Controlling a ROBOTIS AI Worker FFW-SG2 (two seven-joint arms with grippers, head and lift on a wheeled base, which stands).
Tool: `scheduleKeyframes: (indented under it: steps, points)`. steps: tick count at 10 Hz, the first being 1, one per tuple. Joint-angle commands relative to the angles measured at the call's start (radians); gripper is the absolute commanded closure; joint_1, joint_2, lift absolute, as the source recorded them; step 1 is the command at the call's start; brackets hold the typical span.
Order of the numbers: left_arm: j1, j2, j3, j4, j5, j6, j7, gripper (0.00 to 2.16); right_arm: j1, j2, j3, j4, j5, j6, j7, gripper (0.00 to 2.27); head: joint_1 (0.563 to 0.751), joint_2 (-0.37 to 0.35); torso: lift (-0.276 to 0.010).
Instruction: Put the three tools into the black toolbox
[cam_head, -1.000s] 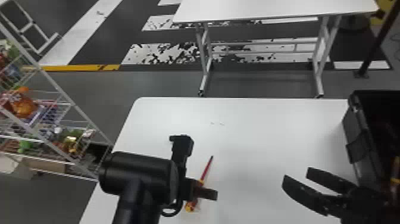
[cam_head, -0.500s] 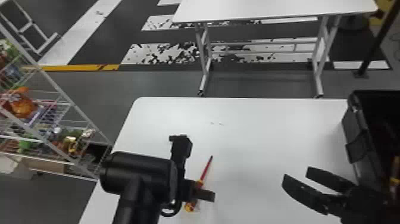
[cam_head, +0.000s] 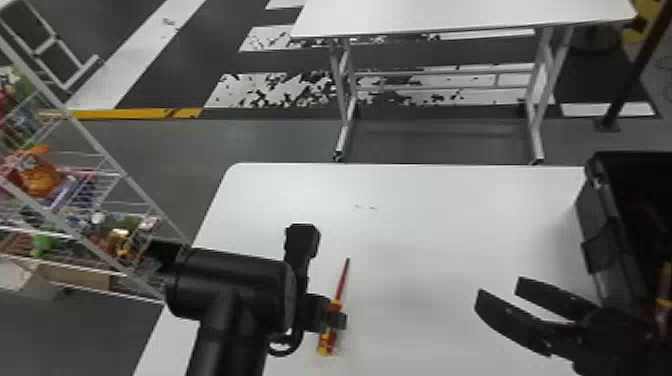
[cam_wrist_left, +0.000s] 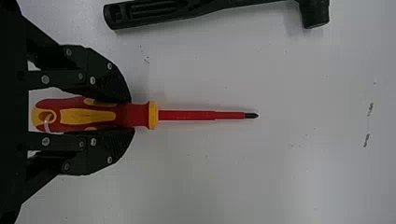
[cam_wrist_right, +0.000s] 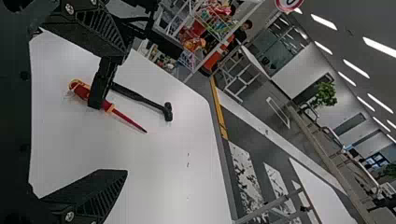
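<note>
Right now, we have a screwdriver with a red and yellow handle, a slim red shaft and a dark tip (cam_head: 343, 280) between the fingers of our left hand (cam_head: 332, 316). Seen from its wrist, that hand (cam_wrist_left: 129, 115) is closed on the handle, one black finger against each side, with the shaft reaching out beyond the fingertips. We can't tell whether the screwdriver touches the white, round-cornered worktop (cam_head: 425, 225) or sits just above it.

Just beside it, on its left, we see a black hammer with a long slotted handle (cam_wrist_left: 154, 11) lying on the worktop, running roughly alongside the screwdriver, its head at the far end.

Our right hand (cam_head: 500, 290) is open, its two fingers well apart, over the right part of the worktop, close to the black plastic toolbox (cam_head: 600, 225). The toolbox stands open at the worktop's right side, and we can make out a partly cut-off yellow and red tool (cam_head: 664, 300) inside it.

Off to the left, we have a white wire rack of colourful goods (cam_head: 102, 150), with an orange toy (cam_head: 40, 177) among them. Beyond the worktop stands a second white table on grey metal legs (cam_head: 450, 12), over a dark floor with white stripes (cam_head: 145, 55).
</note>
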Motion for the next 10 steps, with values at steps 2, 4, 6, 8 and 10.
scheduleKeyframes:
  steps: [2, 4, 6, 8, 10]
  points:
    - [0.006, -0.001, 0.000, -0.012, -0.002, 0.001, 0.004, 1.74, -0.002, 0.002, 0.002, 0.001, 0.000, 0.000, -0.003, 0.10, 0.695, 0.224, -0.051]
    - [0.025, -0.001, 0.002, -0.050, 0.000, 0.001, 0.005, 1.74, -0.002, 0.002, 0.002, 0.004, 0.000, 0.000, -0.005, 0.10, 0.695, 0.225, -0.051]
    - [0.051, -0.001, -0.001, -0.112, 0.001, 0.001, 0.013, 1.74, -0.003, 0.003, 0.003, 0.012, 0.000, -0.003, -0.006, 0.10, 0.695, 0.225, -0.051]
    - [0.088, -0.001, -0.009, -0.210, 0.003, 0.001, 0.016, 1.74, -0.006, 0.005, 0.005, 0.014, 0.000, -0.003, -0.009, 0.10, 0.695, 0.220, -0.051]
    - [0.143, 0.001, -0.001, -0.326, 0.021, 0.001, -0.025, 1.74, -0.014, 0.005, -0.001, 0.015, -0.003, -0.003, -0.011, 0.10, 0.695, 0.206, -0.051]
